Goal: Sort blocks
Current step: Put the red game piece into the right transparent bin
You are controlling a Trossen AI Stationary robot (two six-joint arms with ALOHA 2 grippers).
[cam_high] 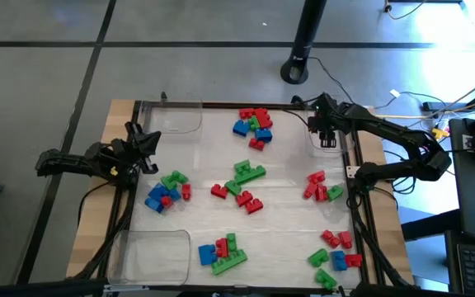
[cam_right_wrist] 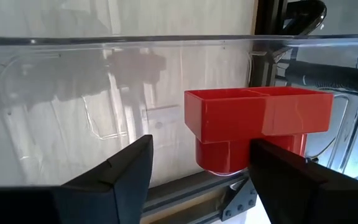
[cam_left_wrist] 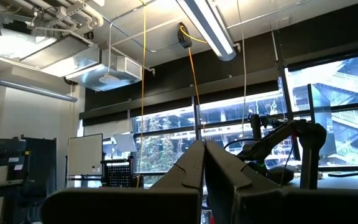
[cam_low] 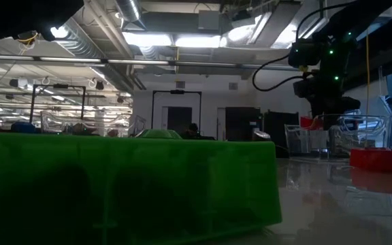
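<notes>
Right gripper (cam_high: 328,132): its jaws were held apart, above the clear tray (cam_high: 326,142) at the table's far right corner; nothing was clamped between them.
Right fingers (cam_right_wrist: 114,174): two dark fingers were seen spread in the right wrist view, with a red brick (cam_right_wrist: 260,127) lying between and beyond them, studs down, inside the clear tray's wall (cam_right_wrist: 104,46). Whether the brick was touched by either finger could not be told.
Left gripper (cam_high: 143,142): its jaws were pressed together, empty, at the table's left edge near the far left tray (cam_high: 171,120); in the left wrist view the closed fingers (cam_left_wrist: 194,168) were pointed up at the room's windows.
Far pile (cam_high: 254,125): red, green and blue bricks were heaped near the table's far edge, between the two far trays.
Left pile (cam_high: 165,191): blue, green and red bricks were gathered just beside the left arm.
Middle pile (cam_high: 242,186): green and red bricks were spread at the table's centre.
Right pile (cam_high: 320,187): red bricks with one green were lying near the right edge.
Near piles: one group (cam_high: 223,250) was set beside the near left tray (cam_high: 151,252), another (cam_high: 335,257) at the near right corner.
Low view: a large green brick (cam_low: 128,180) filled the foreground, and a red brick (cam_low: 381,158) was seen at the right.
</notes>
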